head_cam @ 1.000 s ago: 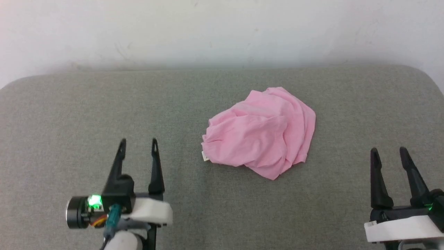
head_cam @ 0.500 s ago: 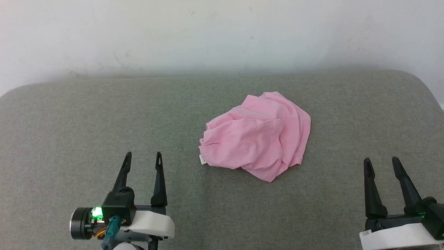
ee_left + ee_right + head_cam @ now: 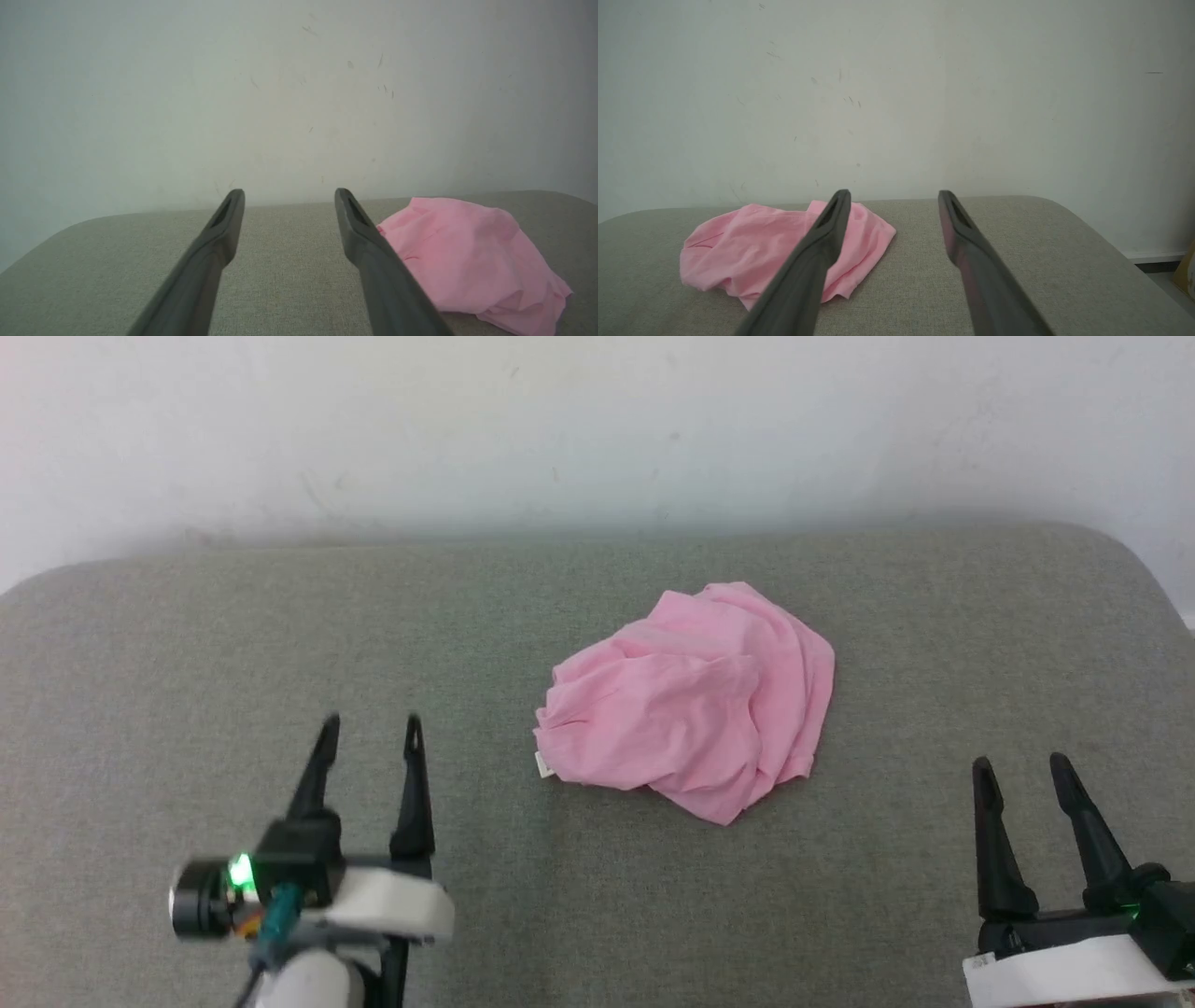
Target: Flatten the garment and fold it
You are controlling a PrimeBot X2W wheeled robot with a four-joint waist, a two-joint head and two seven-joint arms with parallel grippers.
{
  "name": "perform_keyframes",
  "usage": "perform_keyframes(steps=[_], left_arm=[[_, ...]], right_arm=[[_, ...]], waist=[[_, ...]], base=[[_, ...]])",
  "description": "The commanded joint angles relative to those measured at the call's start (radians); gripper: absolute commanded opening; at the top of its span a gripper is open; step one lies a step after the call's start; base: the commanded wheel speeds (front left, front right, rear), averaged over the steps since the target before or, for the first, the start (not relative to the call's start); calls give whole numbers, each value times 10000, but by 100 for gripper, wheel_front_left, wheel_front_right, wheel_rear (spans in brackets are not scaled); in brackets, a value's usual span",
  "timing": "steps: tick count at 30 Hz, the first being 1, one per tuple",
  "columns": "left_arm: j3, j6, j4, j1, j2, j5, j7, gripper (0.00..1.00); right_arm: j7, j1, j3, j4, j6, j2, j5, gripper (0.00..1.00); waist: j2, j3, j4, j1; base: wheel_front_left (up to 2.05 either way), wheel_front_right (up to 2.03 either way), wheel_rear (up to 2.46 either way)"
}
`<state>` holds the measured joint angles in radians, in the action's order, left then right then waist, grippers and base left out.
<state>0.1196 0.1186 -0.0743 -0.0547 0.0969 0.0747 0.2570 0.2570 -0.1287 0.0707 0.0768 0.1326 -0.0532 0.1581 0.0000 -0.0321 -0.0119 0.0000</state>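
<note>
Pink garment (image 3: 691,700), crumpled in a heap on grey cushion (image 3: 187,663), ahead of and between both grippers, touching neither: left gripper (image 3: 371,721), fingers spread, empty, somewhat nearer, facing the label (image 3: 543,765) corner; right gripper (image 3: 1019,762), likewise spread, empty, farther off.

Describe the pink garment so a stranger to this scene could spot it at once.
A grey fabric surface meets a white wall. Right of the surface's middle lies the garment, a crumpled light-pink heap with a small white label at its left edge. Unlike the dark left tool and right tool, it is soft and pink.
</note>
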Motion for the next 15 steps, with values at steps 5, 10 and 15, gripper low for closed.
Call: perform_keyframes(steps=[5,10,15], left_arm=[[-253,-731,-331,-1808,373,-28,47,100],[176,-1828,-2038,-3951,916,-20,-321,100],[1448,-2462,-3698,-5826,1137,751,-2918,100]], right_arm=[[47,68,-29,58,-19,30,-84,100],[47,171,-89,80,-19,30,-136,100],[47,354,-105,131,-19,30,-196,100]], waist=[[0,-87,-40,0],[0,-216,27,0],[0,-535,165,0]], base=[[0,0,0],[0,0,0],[0,0,0]])
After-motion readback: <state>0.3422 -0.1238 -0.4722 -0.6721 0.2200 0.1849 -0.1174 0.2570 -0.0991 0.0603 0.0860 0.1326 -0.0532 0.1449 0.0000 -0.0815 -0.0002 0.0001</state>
